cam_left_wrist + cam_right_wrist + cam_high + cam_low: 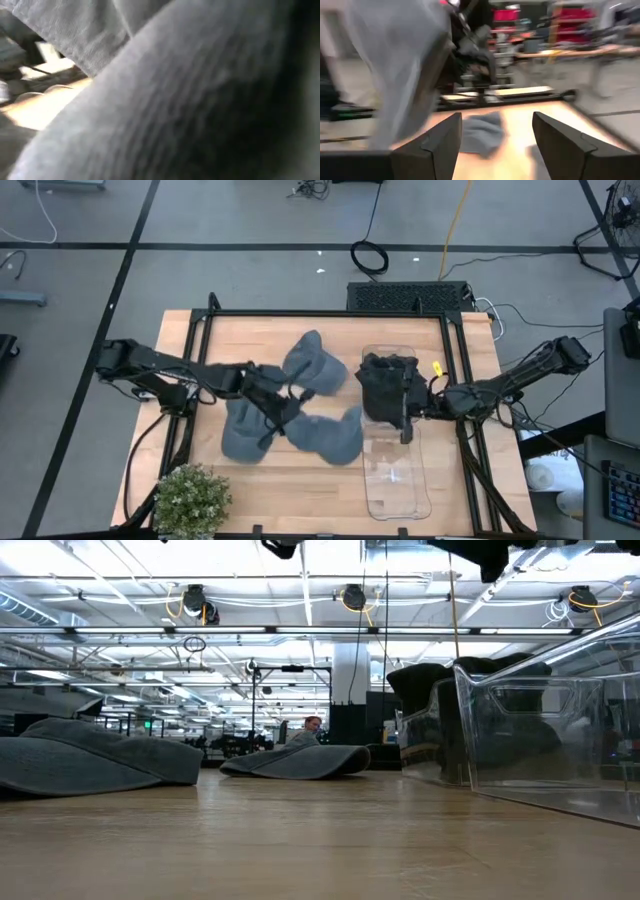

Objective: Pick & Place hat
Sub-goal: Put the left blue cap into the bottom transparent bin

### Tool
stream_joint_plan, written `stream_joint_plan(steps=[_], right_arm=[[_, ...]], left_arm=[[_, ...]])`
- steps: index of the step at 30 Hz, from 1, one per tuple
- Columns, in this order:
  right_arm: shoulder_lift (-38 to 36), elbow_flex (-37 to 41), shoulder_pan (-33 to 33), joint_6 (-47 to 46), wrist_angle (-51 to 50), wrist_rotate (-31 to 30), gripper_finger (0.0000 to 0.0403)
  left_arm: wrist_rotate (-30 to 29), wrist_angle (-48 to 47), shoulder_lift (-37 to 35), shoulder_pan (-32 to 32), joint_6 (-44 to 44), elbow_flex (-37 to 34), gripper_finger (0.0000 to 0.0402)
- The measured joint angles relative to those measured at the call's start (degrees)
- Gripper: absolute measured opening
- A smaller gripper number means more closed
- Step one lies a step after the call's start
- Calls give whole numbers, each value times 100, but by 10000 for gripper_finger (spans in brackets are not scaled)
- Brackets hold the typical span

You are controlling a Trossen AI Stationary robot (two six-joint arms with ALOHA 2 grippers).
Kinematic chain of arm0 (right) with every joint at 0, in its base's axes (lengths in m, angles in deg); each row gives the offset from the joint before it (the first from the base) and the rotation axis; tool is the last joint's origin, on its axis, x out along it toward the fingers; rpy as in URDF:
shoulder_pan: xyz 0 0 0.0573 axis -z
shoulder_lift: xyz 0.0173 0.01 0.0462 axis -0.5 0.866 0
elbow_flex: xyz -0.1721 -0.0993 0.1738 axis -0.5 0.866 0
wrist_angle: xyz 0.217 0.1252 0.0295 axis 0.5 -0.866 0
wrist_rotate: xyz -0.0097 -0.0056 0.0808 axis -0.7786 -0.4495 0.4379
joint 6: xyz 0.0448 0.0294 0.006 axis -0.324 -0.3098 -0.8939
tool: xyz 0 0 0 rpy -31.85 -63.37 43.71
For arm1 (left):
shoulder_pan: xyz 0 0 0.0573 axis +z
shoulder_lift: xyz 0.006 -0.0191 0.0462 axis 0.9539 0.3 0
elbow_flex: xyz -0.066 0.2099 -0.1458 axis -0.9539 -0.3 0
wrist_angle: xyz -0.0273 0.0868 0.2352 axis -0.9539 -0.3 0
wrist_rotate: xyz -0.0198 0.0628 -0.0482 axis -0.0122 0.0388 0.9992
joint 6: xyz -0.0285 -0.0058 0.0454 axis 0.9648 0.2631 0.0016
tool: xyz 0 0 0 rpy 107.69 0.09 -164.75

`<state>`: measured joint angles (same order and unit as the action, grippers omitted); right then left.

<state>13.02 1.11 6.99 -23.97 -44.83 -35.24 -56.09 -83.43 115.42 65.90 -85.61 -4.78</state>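
Of three grey hats, two lie on the wooden table, one at the far middle (310, 365) and one at the near left, and my left gripper holds one up over the near middle (330, 435). Two of them show flat on the table in the low view (90, 755) (295, 760). A dark hat (388, 385) sits in the far end of a clear plastic bin (395, 480). My left gripper (278, 405) is up over the table, and grey cloth (190, 100) fills its wrist view. My right gripper (497, 132) is open and empty over the bin, beside the dark hat.
A potted plant (190, 500) stands at the table's near left corner. A black frame (330, 313) runs round the table's edges. The clear bin's wall (540, 730) stands on the right in the low view. A person shows far off in the room (312, 726).
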Motion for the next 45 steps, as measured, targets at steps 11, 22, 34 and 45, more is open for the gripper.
stream_joint_plan(steps=[11, 22, 34, 45], right_arm=[[-299, -592, 39, -344, -1072, 1285, 228], [1211, -4729, 782, -848, -6442, 2313, 227], [2402, -6407, 1259, -1742, -7845, 4987, 224], [2901, -6413, 1063, -2067, -8463, 5019, 224]], left_arm=[[67, 1273, 1031, -321, 651, 0, 9], [636, 1453, 2082, -318, 919, 977, 8], [679, 413, 2849, -234, 423, 2024, 8], [572, 543, 2851, -105, 373, 2026, 8]])
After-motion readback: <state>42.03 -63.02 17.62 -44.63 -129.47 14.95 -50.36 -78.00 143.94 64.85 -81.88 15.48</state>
